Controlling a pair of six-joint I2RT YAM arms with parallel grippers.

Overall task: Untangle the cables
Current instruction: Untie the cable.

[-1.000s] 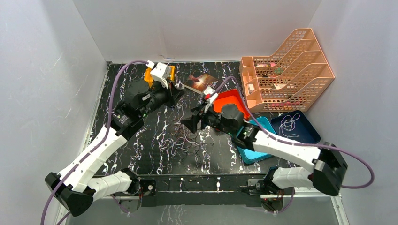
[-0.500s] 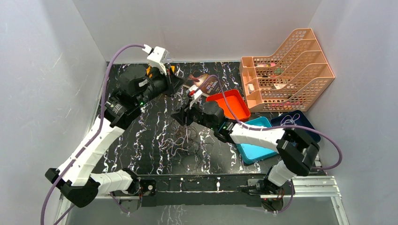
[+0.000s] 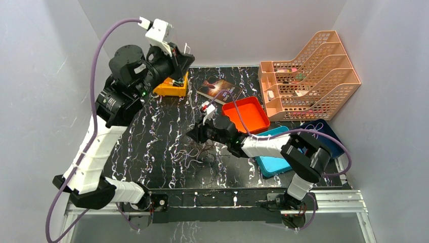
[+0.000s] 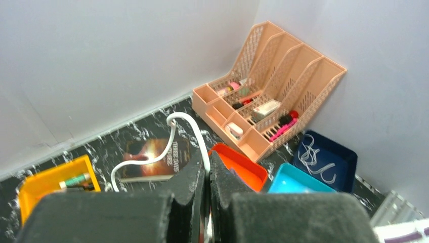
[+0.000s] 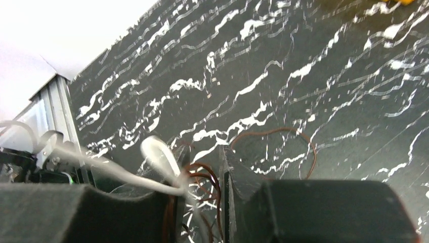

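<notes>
While the cables (image 3: pixel 202 152) lie as a loose dark heap on the table (image 3: pixel 152 126), near its middle, one whitish cord (image 4: pixel 173 117) rises from them toward the far side. The left gripper (image 4: pixel 206 162) is clamped on that cord, high over the far side, a little left of the middle. The right gripper (image 5: pixel 200 169) sits low at the heap's far edge, jaws narrow around brown strands; whether they pinch I cannot tell. Being nearer, the right arm probably anchors while the cord's near-to-far line takes the pull.
</notes>
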